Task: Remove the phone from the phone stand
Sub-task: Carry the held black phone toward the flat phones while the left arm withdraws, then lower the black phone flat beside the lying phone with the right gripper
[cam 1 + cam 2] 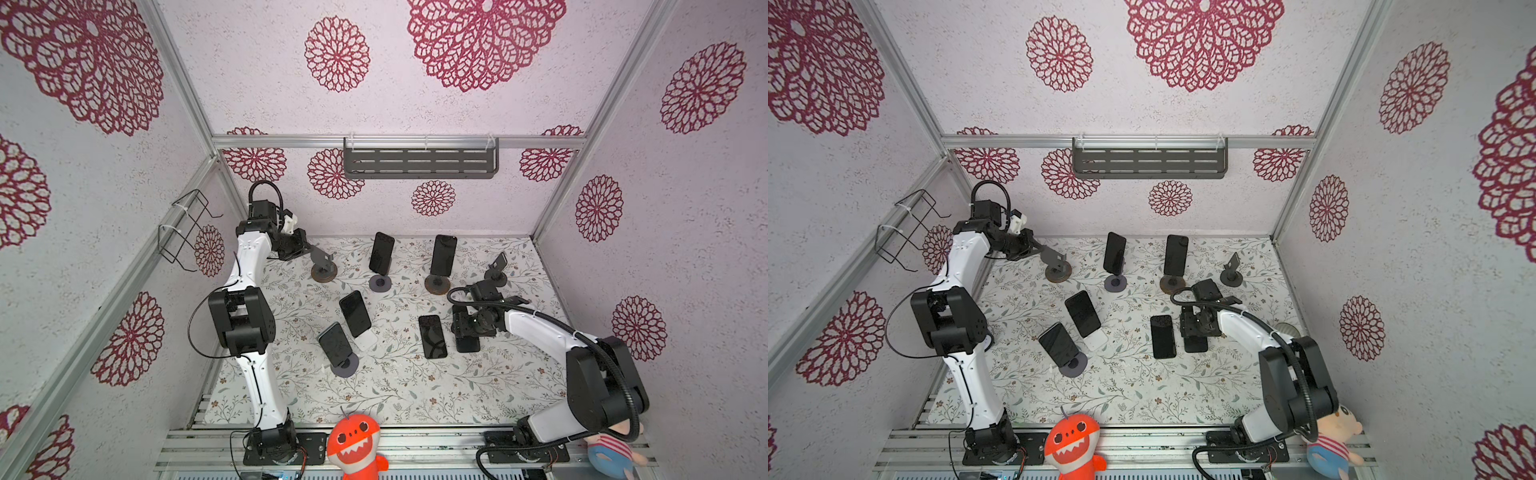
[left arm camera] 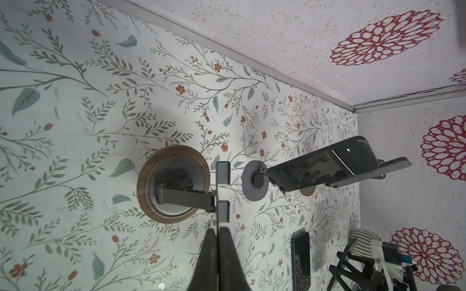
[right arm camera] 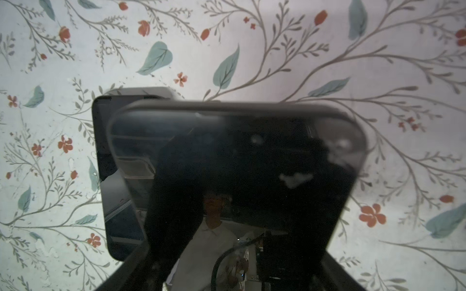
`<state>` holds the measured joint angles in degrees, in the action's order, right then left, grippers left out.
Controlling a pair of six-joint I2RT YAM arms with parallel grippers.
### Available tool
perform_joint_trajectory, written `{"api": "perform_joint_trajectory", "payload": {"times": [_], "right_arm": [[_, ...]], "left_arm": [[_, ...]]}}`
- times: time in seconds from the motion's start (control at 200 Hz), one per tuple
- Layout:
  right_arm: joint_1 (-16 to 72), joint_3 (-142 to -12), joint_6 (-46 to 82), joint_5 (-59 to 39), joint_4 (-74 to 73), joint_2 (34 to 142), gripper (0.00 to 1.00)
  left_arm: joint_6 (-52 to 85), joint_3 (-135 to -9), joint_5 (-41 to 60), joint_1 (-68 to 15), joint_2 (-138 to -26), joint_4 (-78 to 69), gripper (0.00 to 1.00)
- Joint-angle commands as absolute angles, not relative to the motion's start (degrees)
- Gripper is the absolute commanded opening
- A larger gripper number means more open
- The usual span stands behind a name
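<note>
At the far left the left gripper (image 2: 219, 230) is pinched together on the thin back plate of a wood-footed stand (image 2: 186, 195) that carries no phone, seemingly just steadying it. In the middle, two loaded stands (image 1: 381, 252) are untouched at the back, and a flat phone (image 1: 432, 336) lies on the table (image 1: 399, 395). Just right of it, the right gripper (image 1: 473, 328) is clamped across the width of the phone (image 3: 237, 131), low over the table; whether it touches, I cannot tell. Behind it a small stand (image 1: 496, 268) stands bare. The lift-off looks done and the set-down is in hand. Next, lower the phone flat without overlapping its neighbour, then let go.
</note>
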<state>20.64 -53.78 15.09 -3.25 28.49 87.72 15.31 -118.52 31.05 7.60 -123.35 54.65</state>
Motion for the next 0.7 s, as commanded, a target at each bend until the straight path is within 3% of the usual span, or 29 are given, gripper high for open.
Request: {"api": "perform_joint_trajectory", "payload": {"times": [0.0, 0.465, 0.696], "right_arm": [[20.7, -57.3, 13.8, -3.0, 29.5, 89.9, 0.47], [21.8, -60.2, 11.6, -4.1, 28.3, 98.2, 0.54], [22.1, -60.2, 11.8, -4.8, 26.6, 100.0, 0.66]], "left_arm": [[16.3, -119.6, 31.5, 7.4, -124.3, 51.9, 0.0], [17.7, -118.5, 32.0, 7.6, -128.0, 49.2, 0.0], [17.2, -117.7, 32.6, 7.6, -128.9, 48.8, 0.17]]}}
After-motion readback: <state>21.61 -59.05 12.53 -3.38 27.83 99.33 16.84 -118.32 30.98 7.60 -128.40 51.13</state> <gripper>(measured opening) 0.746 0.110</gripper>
